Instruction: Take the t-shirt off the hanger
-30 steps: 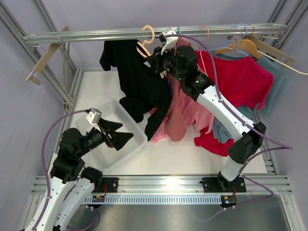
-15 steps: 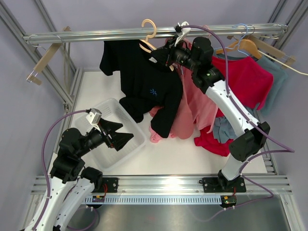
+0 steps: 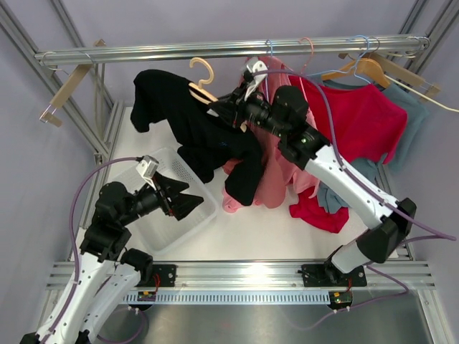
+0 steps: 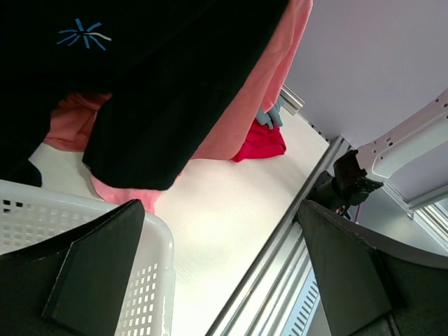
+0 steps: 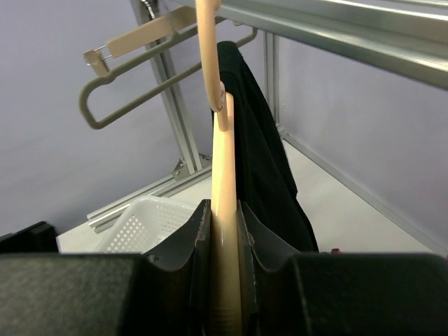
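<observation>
**Right arm.** The right gripper is found clenched on the peach hanger. In the right wrist view one arm of the hanger is pinched between both fingers. The hanger is held up in the air. Its hook is seen below the metal rail and apart from it in the top view.

**Task item.** The black t-shirt is not yet removed. It is draped over the hanger, one sleeve is spread out to the left, and the body hangs down in folds. Its lower hem is seen above the far corner of the white basket. A small blue emblem is noted on its front.

**Left arm.** The left gripper is released, with the jaws spread wide and nothing between them. It is held low over the basket and pointed towards the hanging black cloth. One finger is seen just above the basket rim.

**Surroundings.** A pink garment is hung directly behind the black t-shirt and touches it. A red t-shirt is hung further right on the rail. The white table is visible beneath the hems.
</observation>
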Robot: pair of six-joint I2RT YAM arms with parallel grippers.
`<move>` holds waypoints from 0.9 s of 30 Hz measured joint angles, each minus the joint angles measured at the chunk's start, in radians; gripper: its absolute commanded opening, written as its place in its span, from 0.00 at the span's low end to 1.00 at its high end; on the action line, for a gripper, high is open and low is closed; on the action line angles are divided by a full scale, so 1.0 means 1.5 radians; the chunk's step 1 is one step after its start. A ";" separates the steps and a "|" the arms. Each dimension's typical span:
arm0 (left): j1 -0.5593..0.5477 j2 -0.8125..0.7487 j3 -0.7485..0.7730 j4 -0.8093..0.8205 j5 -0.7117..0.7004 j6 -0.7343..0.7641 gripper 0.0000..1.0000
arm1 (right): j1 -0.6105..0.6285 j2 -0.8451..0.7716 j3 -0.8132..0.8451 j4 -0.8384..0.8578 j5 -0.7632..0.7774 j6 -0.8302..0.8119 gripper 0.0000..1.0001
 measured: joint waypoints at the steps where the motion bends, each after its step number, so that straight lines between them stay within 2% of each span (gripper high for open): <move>1: 0.000 0.010 0.000 0.003 0.005 -0.004 0.99 | 0.015 -0.020 -0.022 0.006 0.022 -0.008 0.00; 5: -0.030 0.055 0.023 0.002 0.006 -0.018 0.99 | 0.075 -0.111 -0.126 0.037 0.139 -0.029 0.00; 9: -0.168 0.125 0.078 0.011 -0.044 -0.022 0.99 | 0.137 -0.178 -0.188 0.052 0.297 -0.037 0.00; 14: -0.436 0.236 0.153 0.018 -0.255 -0.005 0.99 | 0.198 -0.191 -0.158 0.010 0.470 -0.034 0.00; 17: -0.552 0.274 0.176 0.022 -0.392 0.014 0.99 | 0.217 -0.189 -0.113 -0.053 0.533 -0.027 0.00; 21: -0.636 0.295 0.188 0.051 -0.538 0.040 0.99 | 0.236 -0.193 -0.075 -0.113 0.577 -0.014 0.00; 27: -0.713 0.375 0.242 0.101 -0.670 0.079 0.99 | 0.261 -0.204 -0.043 -0.164 0.613 0.011 0.00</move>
